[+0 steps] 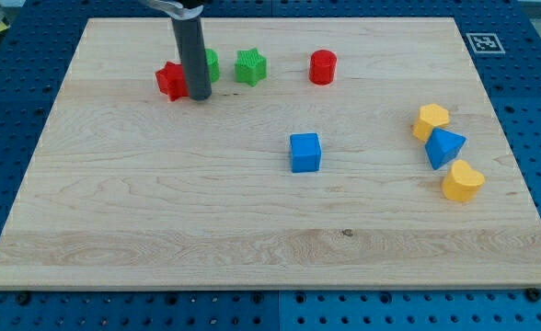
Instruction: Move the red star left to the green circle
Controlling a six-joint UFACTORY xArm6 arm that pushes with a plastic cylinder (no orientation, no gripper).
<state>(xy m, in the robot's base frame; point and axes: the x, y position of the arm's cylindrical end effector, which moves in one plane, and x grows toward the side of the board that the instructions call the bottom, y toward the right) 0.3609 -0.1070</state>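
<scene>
Since the red star [170, 80] already sits at the view's left of the green circle [210, 64], with my tip [198, 96] planted between the two, the step in hand looks close to done, and doing it well now means small, careful moves rather than a long shove. The rod hides the seam between star and circle, so I cannot tell whether they touch; any closing nudge should come from the star's far left side, pushing toward the view's right, and stop short of knocking the circle into the green star [250, 66] just beside it. Lifting is not an option, so the tip would have to slide round the star's lower edge without clipping it. Pose: the dark rod comes down nearly vertical from the view's top, its lower end on the board just below and between red star and green circle, covering part of each. No fingers here to spread or pinch, only the bare rod. Red cylinder [322, 67], blue cube [305, 152] and the yellow and blue cluster at the view's right stand well apart.
</scene>
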